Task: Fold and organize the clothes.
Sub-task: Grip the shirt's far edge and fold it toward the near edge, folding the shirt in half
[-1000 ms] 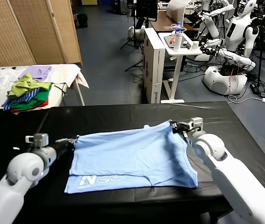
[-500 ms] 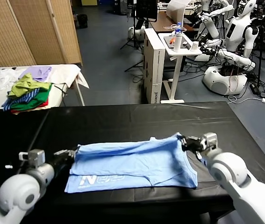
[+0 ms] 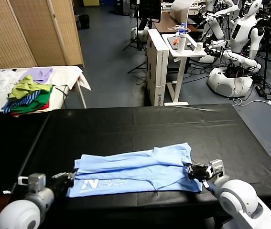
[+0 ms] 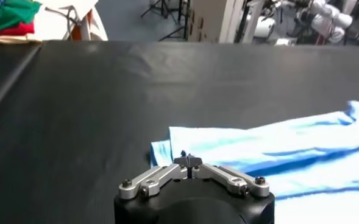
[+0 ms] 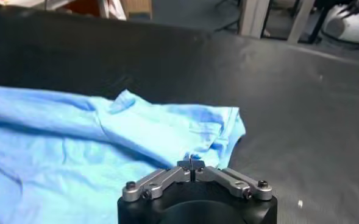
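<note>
Two end effectors hold the blue T-shirt (image 3: pixel 135 167), one at each side, low at the near edge of the black surface (image 3: pixel 125 126). The left end effector (image 3: pixel 68 178) is pinched shut on the shirt's left edge, close to the white letters. The right end effector (image 3: pixel 192 171) is pinched shut on the shirt's near right edge. In both wrist views the fingers meet at a tip with blue cloth right at it.

The shirt lies flat on the surface, folded into a long strip, with the far part laid over the near part. It sits in the middle of the surface, toward the near side. The cloth stretches between the two end effectors.

What could go wrong? If both keep pulling toward the near edge, the shirt may slide off the surface and hang down. If one lets go before the other, the fold may twist or open up. The top layer already looks a bit uneven, with wrinkles and a small bump along the far edge, so a hard tug could mess up the fold. A thin pinch of cloth could also slip out.

A heap of colored clothes (image 3: pixel 27 98) sits far away on another table and is not part of this.
</note>
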Controlling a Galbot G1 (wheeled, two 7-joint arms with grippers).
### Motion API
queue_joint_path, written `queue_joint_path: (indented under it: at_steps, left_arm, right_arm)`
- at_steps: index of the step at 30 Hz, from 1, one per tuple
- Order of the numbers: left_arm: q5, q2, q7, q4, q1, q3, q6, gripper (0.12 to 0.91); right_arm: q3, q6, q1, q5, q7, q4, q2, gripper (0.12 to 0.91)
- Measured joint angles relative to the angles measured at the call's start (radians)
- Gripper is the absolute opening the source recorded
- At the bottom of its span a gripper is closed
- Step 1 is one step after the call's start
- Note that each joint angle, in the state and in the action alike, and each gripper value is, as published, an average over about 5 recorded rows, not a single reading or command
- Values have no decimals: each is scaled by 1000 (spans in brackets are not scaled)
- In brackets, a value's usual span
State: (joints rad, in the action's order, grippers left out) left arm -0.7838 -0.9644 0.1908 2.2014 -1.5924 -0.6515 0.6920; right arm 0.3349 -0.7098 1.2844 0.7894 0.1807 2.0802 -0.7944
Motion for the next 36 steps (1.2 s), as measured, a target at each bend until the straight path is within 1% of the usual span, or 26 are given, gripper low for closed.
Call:
queue_joint_path:
  at_steps: [9, 17, 25, 32, 33, 34, 35, 36]
  left_arm:
    - [25, -17, -2, 3, -12, 5, -1, 147]
    - [29, -20, -3, 2, -14, 6, -3, 147]
    - [42, -23, -5, -20, -4, 9, -12, 147]
    - [55, -33, -4, -23, -6, 10, -14, 147]
    - [58, -35, -2, -23, -6, 11, -13, 147]
    - [63, -36, 0, -22, -6, 11, -13, 156]
    - [67, -38, 2, -21, -7, 11, -13, 185]
    - [70, -40, 3, -18, -9, 10, -12, 213]
  right_arm:
    - [-4, 5, 0, 0, -1, -4, -13, 140]
    - [-6, 5, 2, -4, -1, -4, -18, 140]
    - [-5, 6, 9, -7, -2, 2, -21, 140]
    - [10, 4, 23, -7, -17, 17, -20, 145]
    - [15, 2, 27, -6, -19, 22, -18, 160]
    - [21, 1, 30, -6, -20, 27, -16, 195]
    - [27, -1, 35, -4, -21, 33, -14, 229]
    - [34, -3, 40, -3, -22, 39, -12, 280]
